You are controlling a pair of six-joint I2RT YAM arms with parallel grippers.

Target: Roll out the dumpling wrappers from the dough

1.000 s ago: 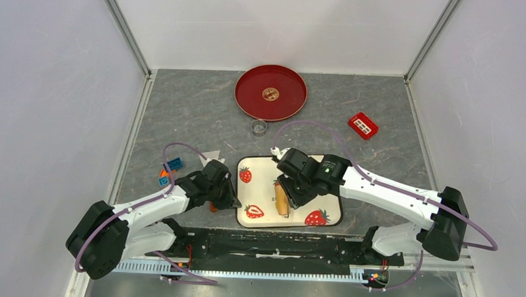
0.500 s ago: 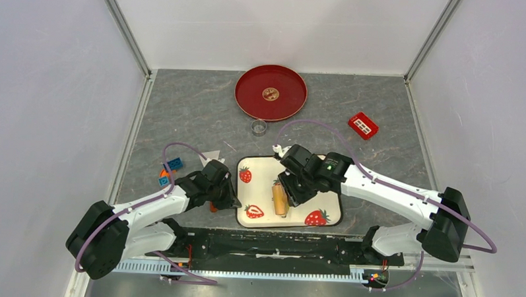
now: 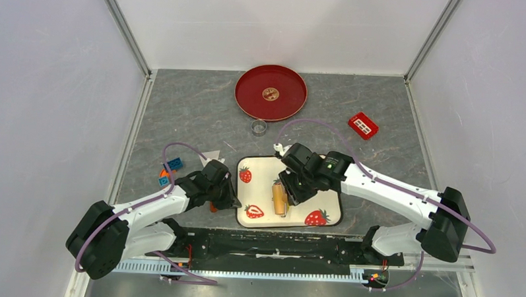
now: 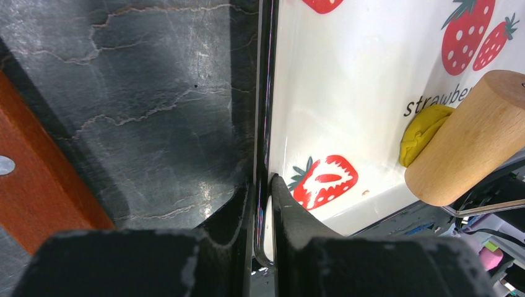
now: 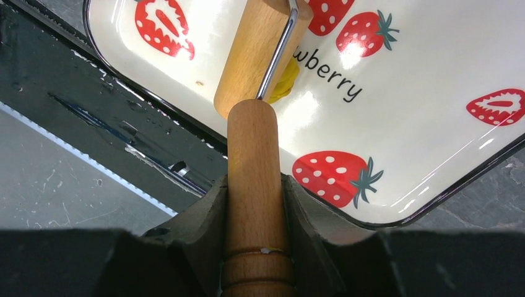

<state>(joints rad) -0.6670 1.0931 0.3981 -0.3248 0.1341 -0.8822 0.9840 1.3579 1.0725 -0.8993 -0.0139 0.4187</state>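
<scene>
Top external view gives you the layout: the tray, printed with strawberries, lies at the near middle of the table, between the two arms. At twelve o'clock from it, close to the back wall, sits the red plate. A printed emblem, a small round yellowish disc, marks the plate's centre, well apart from both arms. A little metal ring stands between plate and tray, at about eleven o'clock from the tray. A red block lies at two o'clock from the tray, and blue blocks lie at nine o'clock, beside the left arm.

Your left claw is clamped on the tray's nine o'clock edge. The left wrist view shows its fingers pressed together with the dark rim pinched between them, one finger over the table side and one over the tray's white floor.

Your right claw is clamped on the wooden handle of the rolling pin. The right wrist view shows the handle squeezed between both fingers, with a wire bracket joining it to the roller. The roller rests on the tray over the printed lettering. The dough, a yellow lump, touches the roller, and part of it is hidden under the roller.
</scene>
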